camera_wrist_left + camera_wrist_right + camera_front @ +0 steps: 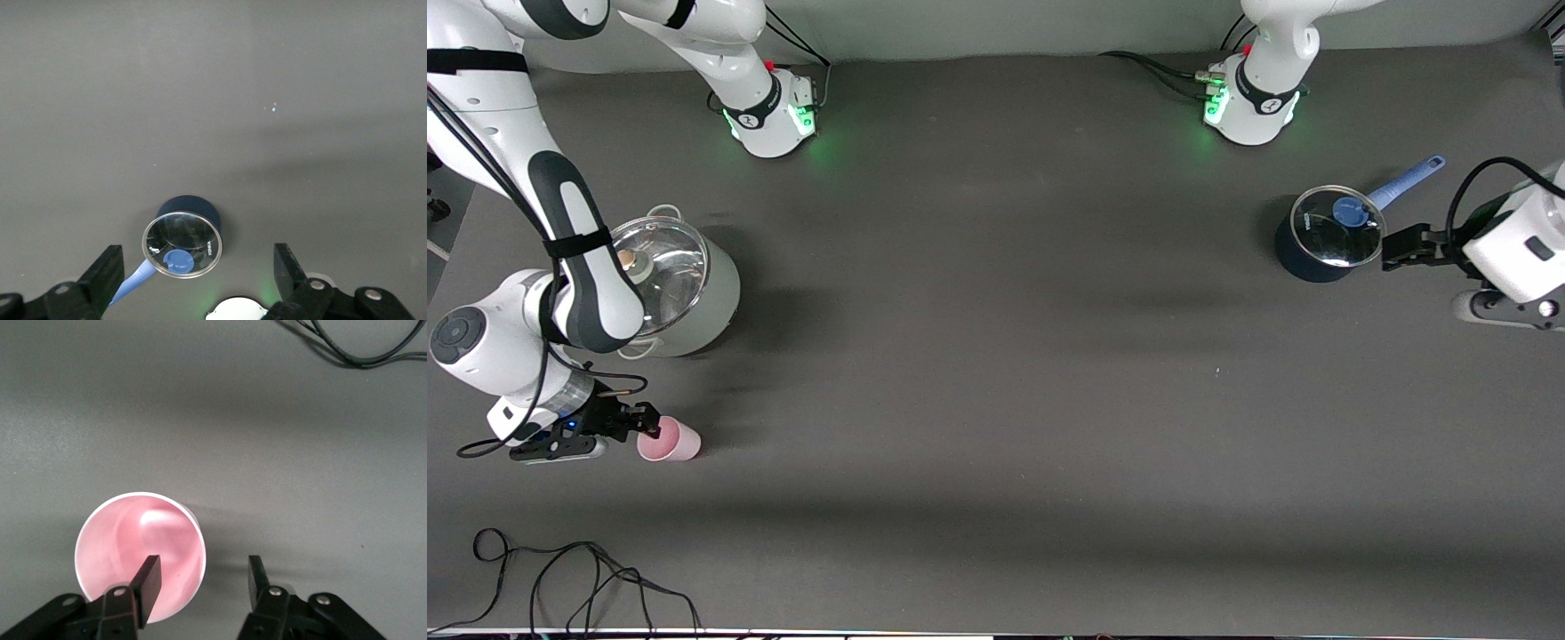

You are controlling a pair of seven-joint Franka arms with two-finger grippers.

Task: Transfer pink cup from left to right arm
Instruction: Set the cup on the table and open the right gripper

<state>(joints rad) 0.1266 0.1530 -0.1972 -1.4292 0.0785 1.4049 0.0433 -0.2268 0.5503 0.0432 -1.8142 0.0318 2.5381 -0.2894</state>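
The pink cup (669,440) stands upright on the table at the right arm's end, nearer to the front camera than the silver pot. In the right wrist view I look down into the cup (133,543). My right gripper (647,420) is open and straddles the cup's rim, with one finger (148,583) inside the cup and the other finger (257,577) outside it. It also shows in the right wrist view (203,565). My left gripper (1398,249) is open and empty, up in the air beside the dark blue saucepan (1327,236). It shows in the left wrist view (197,255) too.
A silver pot with a glass lid (680,284) stands at the right arm's end, partly covered by the right arm. The saucepan (190,230) has a glass lid and a light blue handle (1409,180). A black cable (560,578) lies near the table's front edge.
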